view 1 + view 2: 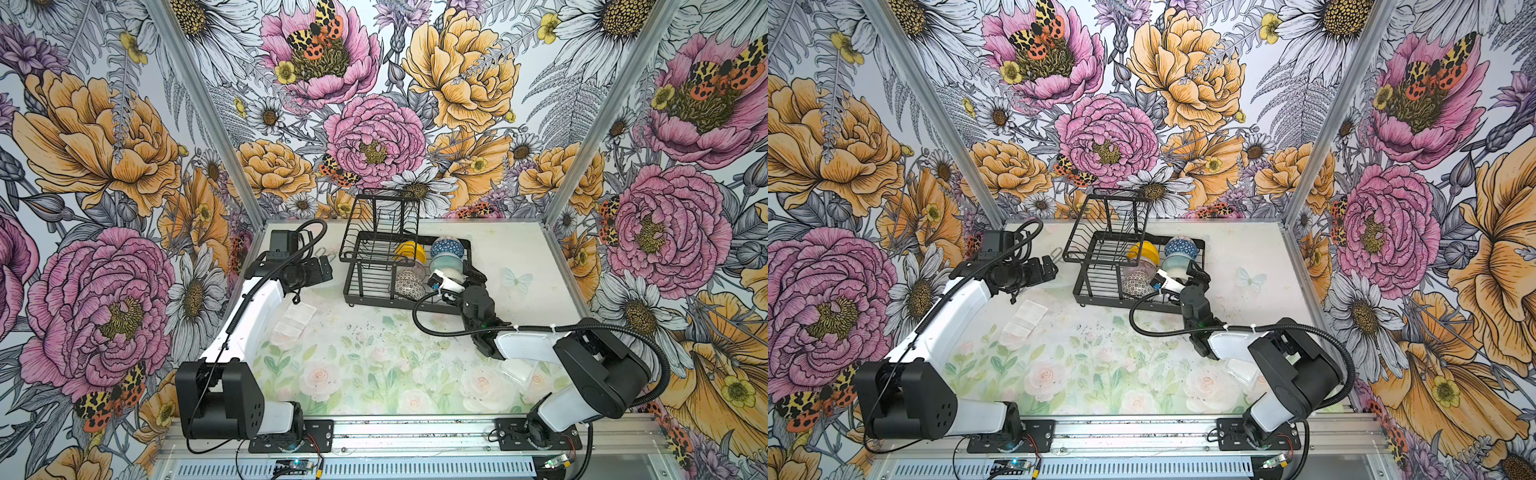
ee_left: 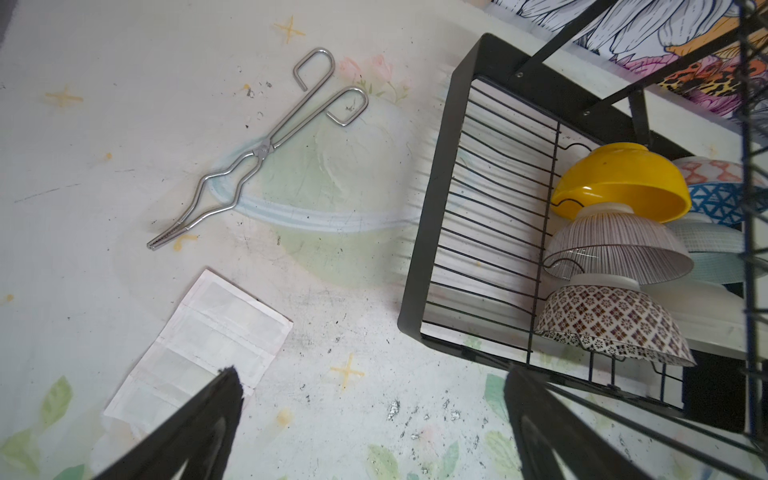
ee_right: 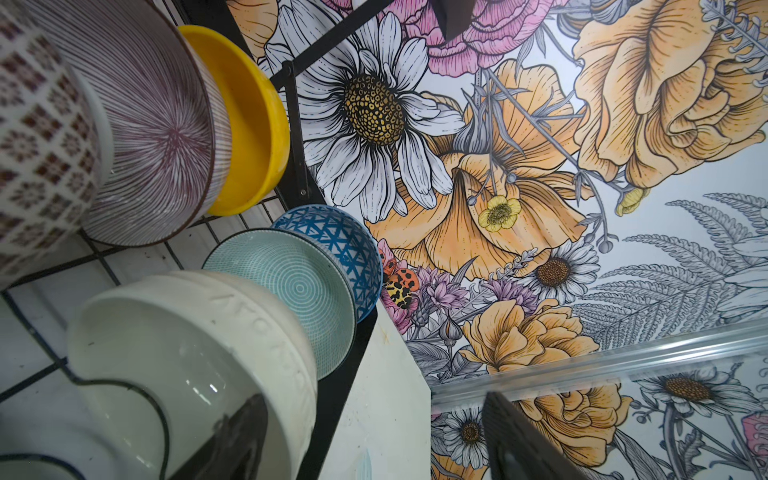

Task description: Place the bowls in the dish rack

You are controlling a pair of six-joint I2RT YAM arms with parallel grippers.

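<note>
Your right gripper point(image 3: 370, 399): jaws wide, gripping nothing, one finger inside the cream bowl point(image 3: 187, 332), one outside. Bowl stands on edge in the dish rack point(image 2: 436, 208), wire-propped. Left gripper point(image 2: 372, 370) wide, empty.

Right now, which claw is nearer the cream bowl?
Right. The right claw straddles one wall of the cream bowl; the left claw hangs over the table, across the dish rack from it.
</note>
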